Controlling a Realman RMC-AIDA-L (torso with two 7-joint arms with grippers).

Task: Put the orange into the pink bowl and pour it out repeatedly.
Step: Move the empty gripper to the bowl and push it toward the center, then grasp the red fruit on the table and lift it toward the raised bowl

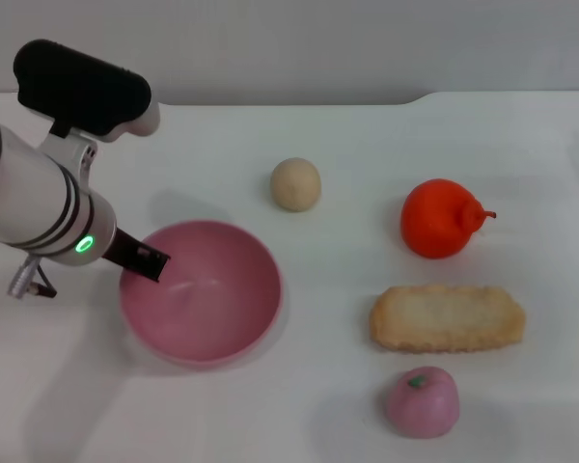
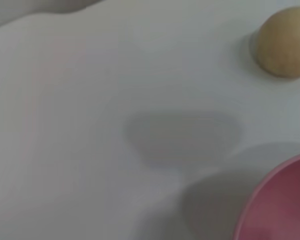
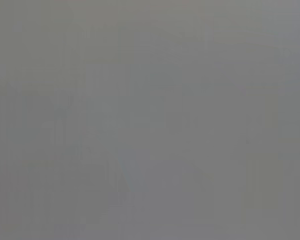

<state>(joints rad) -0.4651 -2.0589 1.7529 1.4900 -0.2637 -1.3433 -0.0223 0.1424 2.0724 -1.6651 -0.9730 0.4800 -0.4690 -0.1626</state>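
The left gripper (image 1: 147, 260) reaches down at the near-left rim of the smooth, round pink plastic bowl (image 1: 217, 309); its fingers are clenched on the rim. The bright red-orange toy orange (image 1: 439, 219) sits on the white table (image 1: 367, 135), well apart to the bowl's right. Only the head view shows it (with a breaded cutlet (image 1: 447, 317) and small pink apple (image 1: 422, 401)). The left wrist view shows just the bowl's edge and the small beige ball (image 2: 284, 42). The right wrist view is plain grey.
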